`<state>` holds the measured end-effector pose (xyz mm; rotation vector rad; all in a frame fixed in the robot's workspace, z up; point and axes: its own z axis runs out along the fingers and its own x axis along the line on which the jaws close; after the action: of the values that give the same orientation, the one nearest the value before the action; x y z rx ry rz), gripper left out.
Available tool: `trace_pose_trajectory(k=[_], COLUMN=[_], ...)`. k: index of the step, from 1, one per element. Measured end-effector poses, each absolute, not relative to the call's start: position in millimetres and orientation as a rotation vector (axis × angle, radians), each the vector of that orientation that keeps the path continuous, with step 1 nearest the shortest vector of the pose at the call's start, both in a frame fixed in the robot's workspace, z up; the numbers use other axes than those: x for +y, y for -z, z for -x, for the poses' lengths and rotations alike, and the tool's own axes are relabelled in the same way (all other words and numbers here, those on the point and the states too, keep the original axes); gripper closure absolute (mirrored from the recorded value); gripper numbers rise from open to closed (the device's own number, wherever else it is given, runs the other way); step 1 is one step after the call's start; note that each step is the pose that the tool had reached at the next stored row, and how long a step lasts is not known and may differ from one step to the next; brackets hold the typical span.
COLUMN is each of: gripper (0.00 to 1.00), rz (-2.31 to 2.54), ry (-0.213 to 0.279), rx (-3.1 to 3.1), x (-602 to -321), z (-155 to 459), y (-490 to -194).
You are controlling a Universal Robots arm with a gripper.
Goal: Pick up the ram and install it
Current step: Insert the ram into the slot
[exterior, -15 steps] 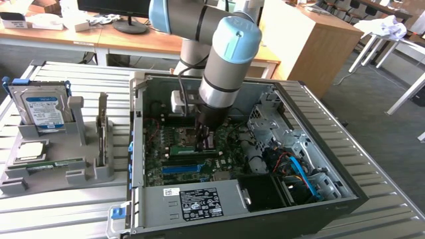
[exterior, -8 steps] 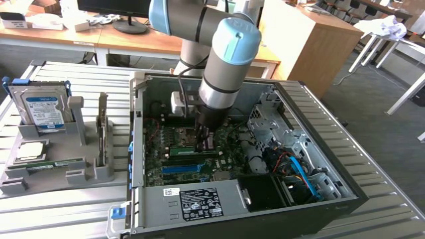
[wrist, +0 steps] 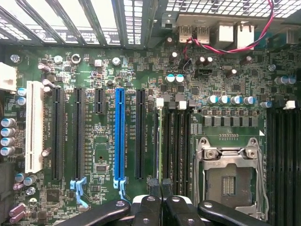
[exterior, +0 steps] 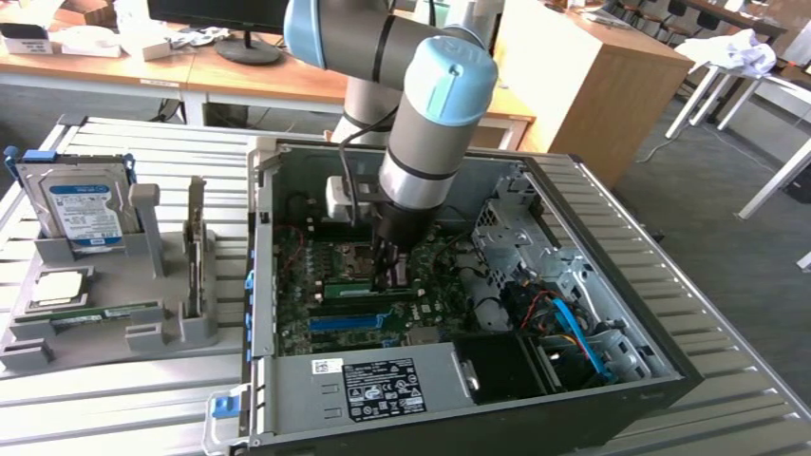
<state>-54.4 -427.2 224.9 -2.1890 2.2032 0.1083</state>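
Reaches down into the open computer case (exterior: 609,285) on the slatted metal desk (exterior: 127,142), gripper (exterior: 387,271) low over the motherboard (wrist: 103,150).

Fingers (wrist: 151,202) drawn almost fully together, with only a thin slit left between the tips. Clamped there on the ram (wrist: 158,141), whose narrow green top edge runs straight into that slit in the wrist view.

Stands on edge in the memory slot nearest the long black expansion slots, just beside the other dark, bare memory slots and between the blue slot (wrist: 119,141) and the processor socket (wrist: 230,176). Shows in the exterior view as a short green strip (exterior: 361,283) directly under the fingertips, near the middle of the board. Cannot tell whether seated all the way down or whether the white end clips are latched.

Outside the case, toward the exterior view's left, sits a grey holder (exterior: 190,332) carrying a silver hard drive (exterior: 86,214) upright at the back and a second green stick (exterior: 108,313) lying low along the front, well apart from the gripper. Red and black wires (wrist: 263,33) loop along the board's edge near the rear ports.
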Motion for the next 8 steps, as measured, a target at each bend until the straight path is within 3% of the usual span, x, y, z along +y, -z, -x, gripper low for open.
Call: trace_pose_trajectory(k=[8], gripper=[0.88], rz=[2.194], ry=[-0.108], rx=[2.197], x=[-427.2], z=[54.6], y=[-224.7])
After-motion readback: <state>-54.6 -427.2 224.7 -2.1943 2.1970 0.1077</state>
